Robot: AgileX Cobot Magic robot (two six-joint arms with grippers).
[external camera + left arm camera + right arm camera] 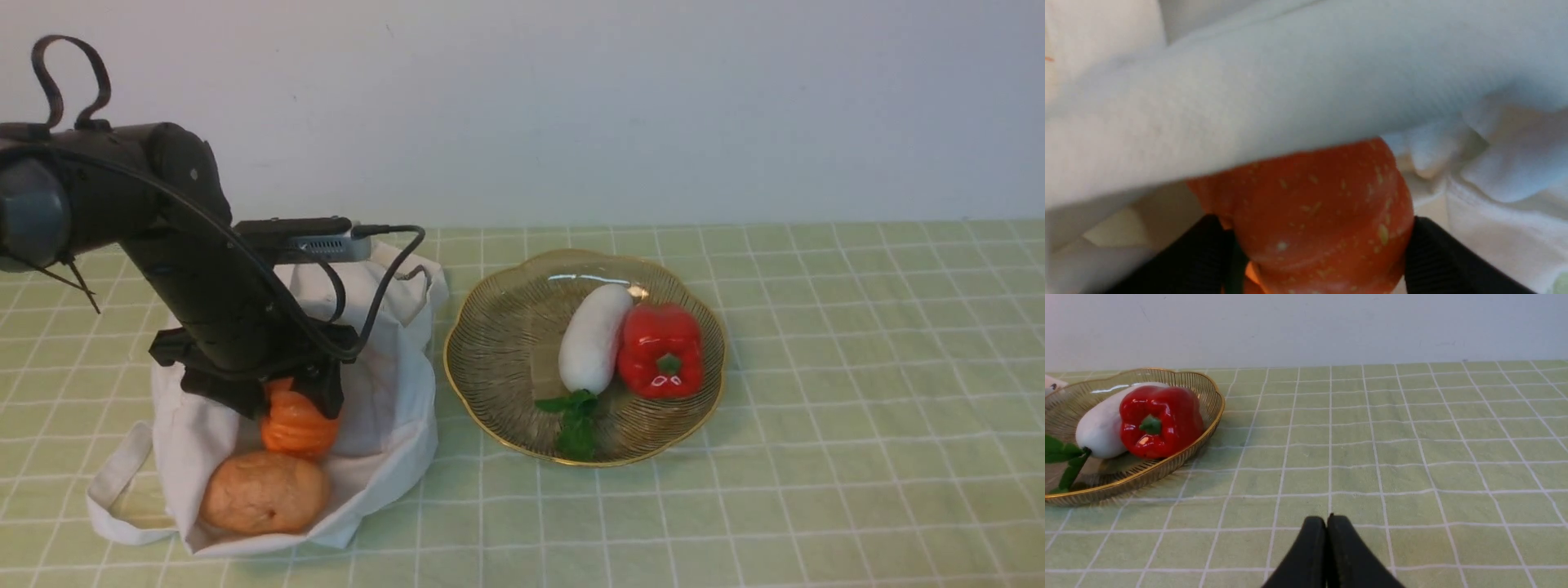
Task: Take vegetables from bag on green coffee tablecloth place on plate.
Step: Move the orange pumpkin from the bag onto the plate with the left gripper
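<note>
The white cloth bag (384,392) lies open on the green coffee tablecloth (816,367) at the left. Inside it are two vegetables: a ribbed orange pumpkin (298,429) and, nearer the bag's mouth, a tan potato (263,492). My left gripper (294,400) reaches down into the bag, and its black fingers (1425,245) press on both sides of the pumpkin (1323,196). A fold of the bag (1290,81) hangs over the pumpkin's far side. The amber glass plate (498,343) sits to the right of the bag. My right gripper (1327,517) is shut and empty, low over the tablecloth (1412,457).
On the plate (1208,416) lie a long white radish (592,339) with green leaves and a glossy red bell pepper (661,351). The left arm's cable loops over the bag's back edge. A plain wall stands behind the table.
</note>
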